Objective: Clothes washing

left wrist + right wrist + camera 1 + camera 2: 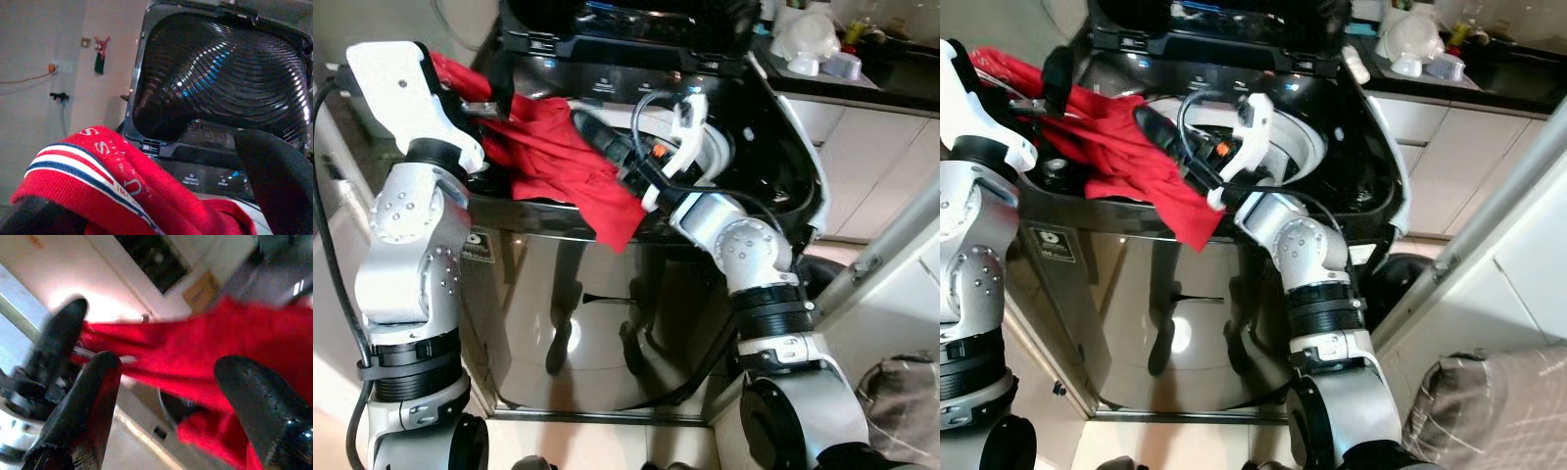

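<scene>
Head stereo pair looking down, wrist cameras close, all sharing red garment (558, 162)

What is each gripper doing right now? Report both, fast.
Left gripper: shut on the red garment, holding it over the washing machine.
Right gripper: open, fingers spread beside the red garment, gripping nothing.

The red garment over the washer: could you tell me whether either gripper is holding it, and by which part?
The left gripper holds the red garment by its upper end; the right gripper is open beside it.
</scene>
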You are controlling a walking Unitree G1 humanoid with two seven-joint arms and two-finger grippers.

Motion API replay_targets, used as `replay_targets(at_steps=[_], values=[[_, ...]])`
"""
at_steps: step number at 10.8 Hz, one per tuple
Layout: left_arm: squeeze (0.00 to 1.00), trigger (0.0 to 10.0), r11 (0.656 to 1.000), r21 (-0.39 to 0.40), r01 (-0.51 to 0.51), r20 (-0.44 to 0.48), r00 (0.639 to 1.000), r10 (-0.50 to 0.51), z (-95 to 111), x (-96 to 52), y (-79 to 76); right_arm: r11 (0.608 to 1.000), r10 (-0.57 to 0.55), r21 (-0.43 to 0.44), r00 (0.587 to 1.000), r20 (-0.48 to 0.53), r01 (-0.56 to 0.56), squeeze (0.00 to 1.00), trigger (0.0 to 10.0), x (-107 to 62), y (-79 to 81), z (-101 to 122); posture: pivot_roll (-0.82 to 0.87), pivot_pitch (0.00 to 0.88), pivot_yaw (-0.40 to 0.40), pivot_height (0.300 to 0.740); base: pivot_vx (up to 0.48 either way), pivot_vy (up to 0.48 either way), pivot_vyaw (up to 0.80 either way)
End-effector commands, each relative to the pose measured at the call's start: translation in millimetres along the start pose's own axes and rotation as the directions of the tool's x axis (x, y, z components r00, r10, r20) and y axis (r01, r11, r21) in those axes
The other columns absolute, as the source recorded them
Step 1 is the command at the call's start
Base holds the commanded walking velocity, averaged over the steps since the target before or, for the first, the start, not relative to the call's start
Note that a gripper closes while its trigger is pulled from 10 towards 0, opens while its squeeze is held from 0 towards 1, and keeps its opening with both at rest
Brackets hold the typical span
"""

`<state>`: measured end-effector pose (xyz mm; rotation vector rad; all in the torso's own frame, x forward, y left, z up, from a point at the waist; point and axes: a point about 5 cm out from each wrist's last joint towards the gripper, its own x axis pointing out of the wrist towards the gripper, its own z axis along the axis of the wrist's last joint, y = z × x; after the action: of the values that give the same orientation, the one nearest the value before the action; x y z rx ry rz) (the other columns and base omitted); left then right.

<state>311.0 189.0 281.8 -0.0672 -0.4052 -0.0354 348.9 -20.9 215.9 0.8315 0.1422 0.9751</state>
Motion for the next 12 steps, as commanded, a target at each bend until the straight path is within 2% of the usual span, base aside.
replay_targets(at_steps=[1, 2, 3, 4, 5, 6, 8, 9, 10, 11, 12], values=[[1.00, 10.0, 0.999, -0.018, 0.034, -0.016, 0.999, -0.034, -2, 0.5, -6.9, 0.996, 0.052, 0.072, 0.998, -0.022, -0.051, 0.00, 10.0, 14.0, 11.2, -10, 0.01, 0.000, -0.092, 0.740, 0.000, 0.000, 0.00], [1.00, 10.0, 0.998, -0.057, 0.042, -0.023, 0.999, -0.043, -4, 1.7, -11.5, 0.991, 0.035, 0.130, 0.992, -0.122, -0.019, 0.00, 10.0, 23.2, 5.6, -37, 0.02, 0.000, -0.101, 0.740, 0.000, 0.000, 0.00], [1.00, 10.0, 0.996, -0.077, 0.042, -0.021, 0.999, -0.044, -3, 2.4, -13.3, 0.995, -0.017, 0.097, 0.979, -0.201, 0.037, 0.00, 10.0, 24.0, -3.0, -57, 0.03, 0.000, -0.104, 0.740, 0.000, 0.000, 0.00], [1.00, 10.0, 0.994, -0.089, 0.057, -0.014, 0.998, -0.058, -1, 3.3, -15.7, 0.996, -0.050, 0.059, 0.970, -0.237, 0.065, 0.00, 10.0, 23.8, -8.6, -67, 0.03, 0.000, -0.104, 0.740, 0.000, 0.000, 0.00], [0.00, 10.0, 0.994, -0.053, 0.092, 0.002, 0.996, -0.092, 4, 4.9, -22.4, 0.971, -0.215, -0.155, 0.945, -0.245, 0.181, 0.00, 10.0, 25.2, -22.9, -75, 0.03, 0.000, -0.104, 0.740, 0.000, 0.000, 0.00], [0.00, 10.0, 0.992, -0.018, 0.123, 0.010, 0.992, -0.122, 5, 4.4, -27.3, 0.926, -0.305, -0.284, 0.935, -0.179, 0.248, 1.00, 10.0, 27.3, -29.7, -67, 0.03, 0.000, -0.101, 0.740, 0.000, 0.000, 0.00], [0.00, 10.0, 0.975, -0.094, 0.201, 0.027, 0.979, -0.200, 5, 0.9, -44.6, 0.834, -0.356, -0.468, 0.933, -0.049, 0.293, 1.00, 10.0, 33.3, -30.0, -47, 0.03, 0.000, -0.098, 0.740, 0.000, 0.000, 0.00], [0.00, 10.0, 0.964, -0.118, 0.238, 0.050, 0.971, -0.234, 9, -0.8, -52.2, 0.797, -0.341, -0.518, 0.939, 0.039, 0.311, 1.00, 10.0, 38.5, -25.0, -34, 0.03, 0.000, -0.098, 0.740, 0.000, 0.000, 0.00], [0.00, 10.0, 0.948, -0.151, 0.281, 0.063, 0.960, -0.274, 10, -4.3, -61.9, 0.772, -0.317, -0.554, 0.944, 0.088, 0.311, 0.00, 10.0, 44.0, -19.1, -27, 0.03, 0.000, -0.098, 0.740, 0.000, 0.000, 0.00], [0.00, 10.0, 0.938, -0.193, 0.289, 0.062, 0.957, -0.282, 8, -6.0, -66.5, 0.746, -0.342, -0.574, 0.934, 0.103, 0.337, 0.00, 10.0, 42.8, -21.8, -27, 0.03, 0.000, -0.100, 0.740, 0.000, 0.000, 0.00], [0.00, 10.0, 0.903, -0.310, 0.299, 0.075, 0.954, -0.290, 10, -8.2, -71.9, 0.672, -0.383, -0.616, 0.905, 0.185, 0.411, 0.00, 10.0, 38.0, -26.9, -18, 0.03, 0.000, -0.101, 0.740, 0.000, 0.000, 0.00]])
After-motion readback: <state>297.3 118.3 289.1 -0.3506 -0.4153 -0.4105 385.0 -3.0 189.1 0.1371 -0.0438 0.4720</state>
